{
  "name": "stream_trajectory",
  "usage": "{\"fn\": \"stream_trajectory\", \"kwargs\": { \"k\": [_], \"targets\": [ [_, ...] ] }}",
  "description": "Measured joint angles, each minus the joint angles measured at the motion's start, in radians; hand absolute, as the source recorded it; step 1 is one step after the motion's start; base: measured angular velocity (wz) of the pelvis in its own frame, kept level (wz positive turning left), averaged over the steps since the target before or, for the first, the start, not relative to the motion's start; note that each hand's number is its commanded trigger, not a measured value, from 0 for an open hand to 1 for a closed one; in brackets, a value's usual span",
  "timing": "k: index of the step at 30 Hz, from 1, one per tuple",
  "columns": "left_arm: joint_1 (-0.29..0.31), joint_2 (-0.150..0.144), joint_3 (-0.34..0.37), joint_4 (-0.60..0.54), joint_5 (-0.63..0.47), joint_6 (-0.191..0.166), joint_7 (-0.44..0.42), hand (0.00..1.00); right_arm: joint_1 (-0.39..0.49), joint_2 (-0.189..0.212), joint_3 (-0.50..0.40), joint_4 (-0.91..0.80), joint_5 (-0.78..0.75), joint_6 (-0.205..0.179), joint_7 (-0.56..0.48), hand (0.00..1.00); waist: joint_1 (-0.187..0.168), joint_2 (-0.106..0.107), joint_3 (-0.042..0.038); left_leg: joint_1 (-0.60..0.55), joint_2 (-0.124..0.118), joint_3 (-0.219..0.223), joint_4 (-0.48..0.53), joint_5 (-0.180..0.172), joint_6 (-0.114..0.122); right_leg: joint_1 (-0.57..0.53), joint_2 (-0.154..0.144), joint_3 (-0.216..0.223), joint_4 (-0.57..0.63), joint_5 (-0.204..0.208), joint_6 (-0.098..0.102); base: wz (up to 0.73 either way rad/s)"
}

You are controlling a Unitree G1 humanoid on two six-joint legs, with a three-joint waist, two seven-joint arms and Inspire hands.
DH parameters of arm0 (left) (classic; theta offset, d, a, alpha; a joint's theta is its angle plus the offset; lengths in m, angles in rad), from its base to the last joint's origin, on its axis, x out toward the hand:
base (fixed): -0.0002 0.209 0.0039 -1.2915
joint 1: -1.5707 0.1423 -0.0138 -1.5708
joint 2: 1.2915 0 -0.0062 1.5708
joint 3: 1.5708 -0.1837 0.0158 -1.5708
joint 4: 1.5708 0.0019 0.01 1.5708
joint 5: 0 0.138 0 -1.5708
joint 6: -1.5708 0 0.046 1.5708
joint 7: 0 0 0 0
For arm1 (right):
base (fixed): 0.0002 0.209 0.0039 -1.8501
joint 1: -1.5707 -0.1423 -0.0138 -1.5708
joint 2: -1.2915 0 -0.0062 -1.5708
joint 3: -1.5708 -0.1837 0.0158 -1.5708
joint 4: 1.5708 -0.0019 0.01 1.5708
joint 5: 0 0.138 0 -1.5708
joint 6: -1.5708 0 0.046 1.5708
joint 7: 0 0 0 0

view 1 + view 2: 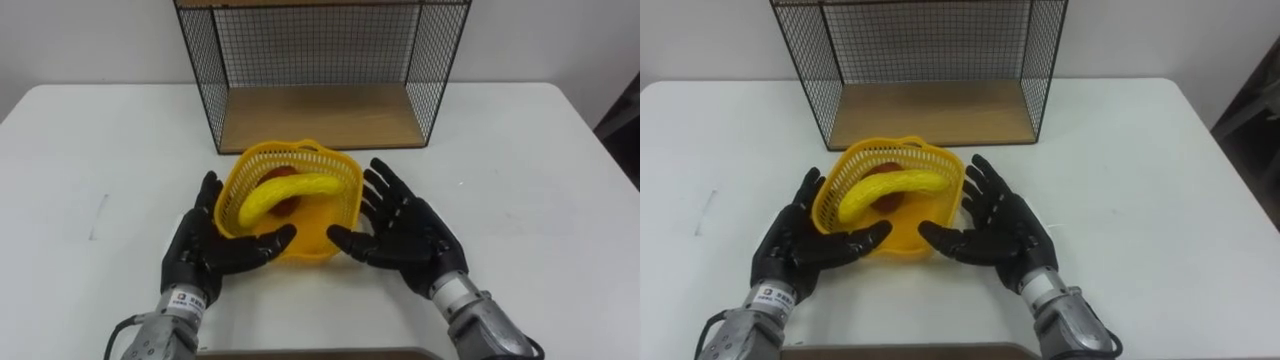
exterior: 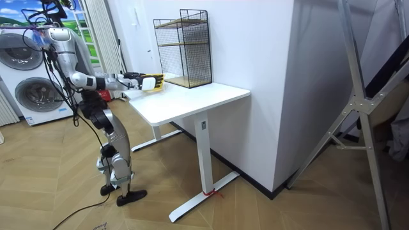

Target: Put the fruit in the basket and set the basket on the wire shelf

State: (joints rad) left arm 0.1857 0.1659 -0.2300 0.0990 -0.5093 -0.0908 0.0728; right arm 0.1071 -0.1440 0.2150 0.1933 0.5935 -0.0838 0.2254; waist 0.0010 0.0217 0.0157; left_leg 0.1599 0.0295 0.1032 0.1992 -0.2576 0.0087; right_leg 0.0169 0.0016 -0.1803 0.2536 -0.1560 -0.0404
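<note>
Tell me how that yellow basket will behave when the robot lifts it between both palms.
The yellow basket looks like thin perforated plastic: probably light, and likely to flex if the left hand and right hand flanking it squeeze. Flat palms give no hook, so it could slip. The banana rests loose on a red fruit and may shift if it tilts.

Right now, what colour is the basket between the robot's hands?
The basket is yellow, seen best in the left eye view.

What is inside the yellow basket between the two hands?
A banana lies across the basket, over a red fruit. The banana covers most of that fruit, so its kind cannot be told.
</note>
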Motion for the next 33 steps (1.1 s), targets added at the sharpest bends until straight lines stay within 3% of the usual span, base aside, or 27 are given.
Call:
{"fn": "stream_trajectory", "kwargs": {
  "k": [17,33],
  "targets": [
    [-0.006,-0.002,-0.011,-0.002,-0.012,-0.002,0.0,0.0,-0.015,0.025,0.04,0.001,0.038,-0.001,-0.038,0.0,0.001,-0.03,-0.0044,0.007,-0.001,0.0,0.001,0.0,0.0,0.002,-0.001,0.001,-0.003,0.0,0.001,0.0],
    [-0.007,-0.018,-0.032,-0.025,-0.147,-0.018,0.0,0.0,-0.04,0.025,0.047,0.04,0.078,-0.026,-0.059,0.0,0.001,-0.032,-0.0014,0.001,-0.001,0.001,0.0,0.0,0.0,0.0,-0.001,0.0,-0.002,0.0,0.001,0.0]
  ]
}}
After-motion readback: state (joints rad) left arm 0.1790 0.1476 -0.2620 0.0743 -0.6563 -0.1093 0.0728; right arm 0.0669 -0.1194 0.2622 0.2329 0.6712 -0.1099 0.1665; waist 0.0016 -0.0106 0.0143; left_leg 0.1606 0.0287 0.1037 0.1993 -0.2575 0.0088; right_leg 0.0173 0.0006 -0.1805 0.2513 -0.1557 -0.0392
